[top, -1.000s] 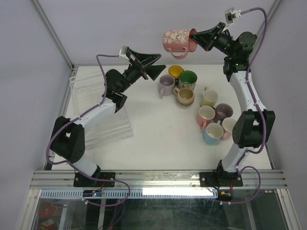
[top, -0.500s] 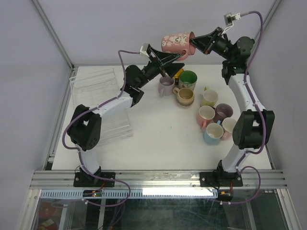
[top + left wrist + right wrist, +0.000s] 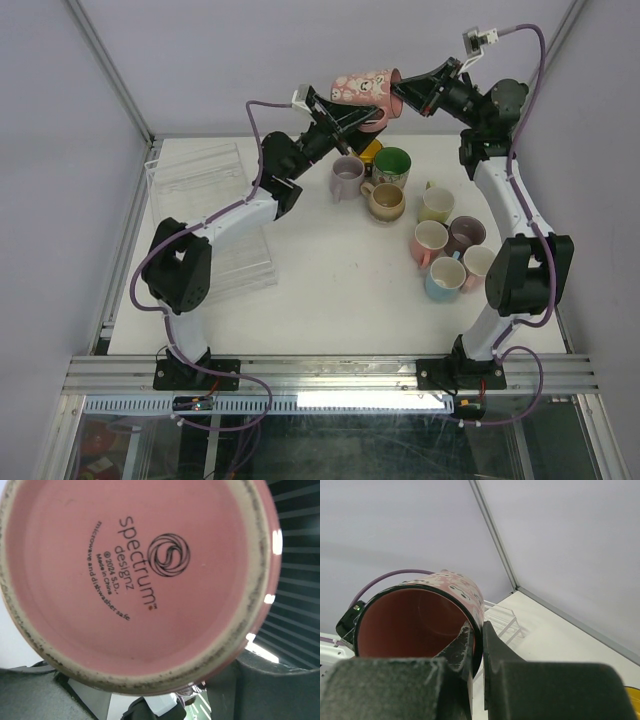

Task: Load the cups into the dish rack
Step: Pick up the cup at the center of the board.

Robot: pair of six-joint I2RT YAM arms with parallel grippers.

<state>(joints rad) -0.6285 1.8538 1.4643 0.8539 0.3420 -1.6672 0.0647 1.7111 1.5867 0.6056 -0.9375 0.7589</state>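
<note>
A pink patterned cup (image 3: 360, 88) hangs on its side in the air above the table's far edge. My right gripper (image 3: 396, 94) is shut on its rim (image 3: 476, 630), one finger inside and one outside. My left gripper (image 3: 349, 108) has come up beside the cup, and its dark fingers (image 3: 270, 690) straddle the handle. Whether they press on the cup does not show. Several other cups stand on the table, among them lilac (image 3: 347, 176), green (image 3: 391, 165), beige (image 3: 385, 200) and light blue (image 3: 445, 276). The clear dish rack (image 3: 190, 180) lies at the left with nothing in it.
The standing cups form two clusters, one under the lifted cup and one by the right arm's lower link (image 3: 520, 270). A yellow cup (image 3: 367, 150) is partly hidden behind the left gripper. Metal frame posts rise at the far corners.
The left arm swung right to the cup's handle, its jaws narrowing around it. The right gripper shifted the cup slightly left.
</note>
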